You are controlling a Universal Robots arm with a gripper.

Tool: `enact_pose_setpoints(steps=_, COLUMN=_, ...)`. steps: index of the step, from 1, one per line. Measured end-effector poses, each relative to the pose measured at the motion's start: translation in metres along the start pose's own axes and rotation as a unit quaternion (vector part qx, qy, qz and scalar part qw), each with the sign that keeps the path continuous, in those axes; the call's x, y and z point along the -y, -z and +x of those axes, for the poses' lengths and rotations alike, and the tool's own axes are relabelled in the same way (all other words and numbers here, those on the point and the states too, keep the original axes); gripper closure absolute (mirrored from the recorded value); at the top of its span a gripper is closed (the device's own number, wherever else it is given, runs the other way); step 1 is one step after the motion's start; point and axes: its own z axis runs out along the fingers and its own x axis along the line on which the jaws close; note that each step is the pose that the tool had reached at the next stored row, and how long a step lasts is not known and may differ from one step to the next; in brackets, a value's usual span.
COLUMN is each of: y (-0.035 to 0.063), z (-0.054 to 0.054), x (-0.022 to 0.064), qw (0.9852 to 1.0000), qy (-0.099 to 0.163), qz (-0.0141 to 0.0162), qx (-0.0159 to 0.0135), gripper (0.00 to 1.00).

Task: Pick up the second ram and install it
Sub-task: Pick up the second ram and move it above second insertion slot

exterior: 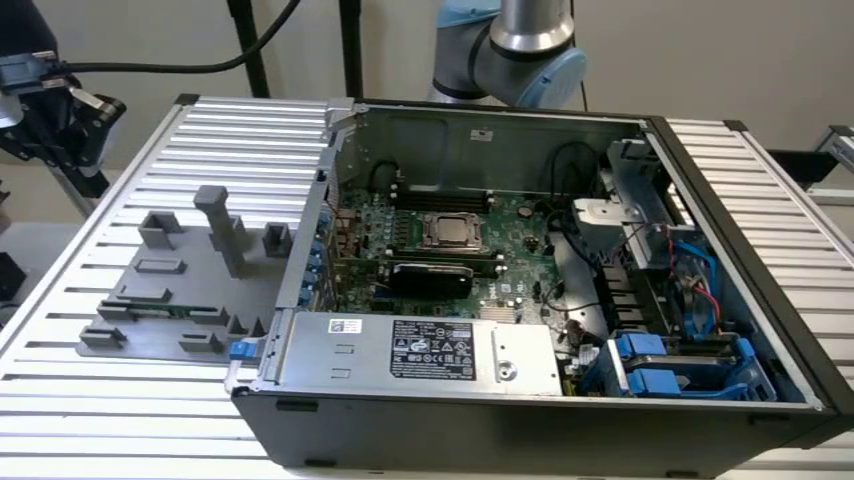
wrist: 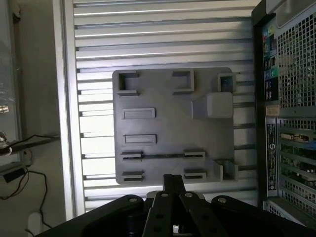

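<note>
The second ram [wrist: 163, 156] is a thin stick lying across two pairs of holders on the grey fixture plate [wrist: 168, 98]. In the exterior view the ram [exterior: 160, 308] sits near the plate's front edge, at the left of the open computer case [exterior: 747, 180]. My gripper [wrist: 173, 180] hangs well above the plate, just off the ram's side, with its black fingers shut together and nothing between them. Inside the case, the silver CPU socket [exterior: 454, 232] sits on the green motherboard [exterior: 514, 285], with the memory slots [exterior: 447, 198] just behind it.
The plate rests on a ribbed aluminium table [exterior: 80, 400]. Upright grey posts [exterior: 220, 225] stand on the plate. A black oblong block [exterior: 427, 275] sits in front of the socket. The power supply [exterior: 427, 350] and blue drive bays [exterior: 667, 365] fill the case's front. The arm's base [exterior: 534, 50] rises behind the case.
</note>
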Motion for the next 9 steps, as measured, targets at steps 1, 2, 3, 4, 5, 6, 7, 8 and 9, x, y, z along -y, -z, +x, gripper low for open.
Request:
enact_pose_setpoints(steps=1, y=-0.0002, z=-0.0002, x=-0.0001, qw=1.0000, qy=0.000, qz=0.0000, qx=0.0000, gripper=1.00)
enact_pose_setpoints(steps=2, y=-0.0005, z=-0.0010, x=-0.0001, qw=1.0000, qy=0.003, qz=0.0000, qx=-0.0002, gripper=1.00)
enact_pose_setpoints(steps=3, y=-0.0013, z=-0.0012, x=-0.0001, qw=1.0000, qy=0.008, qz=-0.0002, qx=-0.0004, gripper=1.00)
enact_pose_setpoints(steps=4, y=-0.0024, z=-0.0013, x=-0.0001, qw=0.9999, qy=0.015, qz=-0.0004, qx=-0.0007, gripper=1.00)
enact_pose_setpoints(steps=5, y=-0.0037, z=-0.0013, x=0.0000, qw=0.9997, qy=0.023, qz=-0.0005, qx=-0.0010, gripper=1.00)
enact_pose_setpoints(steps=6, y=-0.0052, z=-0.0013, x=0.0000, qw=0.9995, qy=0.032, qz=-0.0007, qx=-0.0015, gripper=1.00)
enact_pose_setpoints(steps=7, y=-0.0068, z=-0.0014, x=0.0002, qw=0.9992, qy=0.041, qz=-0.0009, qx=-0.0020, gripper=1.00)
enact_pose_setpoints(steps=8, y=-0.0082, z=-0.0013, x=0.0002, qw=0.9988, qy=0.050, qz=-0.0010, qx=-0.0025, gripper=1.00)
enact_pose_setpoints(steps=9, y=-0.0096, z=-0.0013, x=0.0003, qw=0.9982, qy=0.059, qz=-0.0013, qx=-0.0029, gripper=1.00)
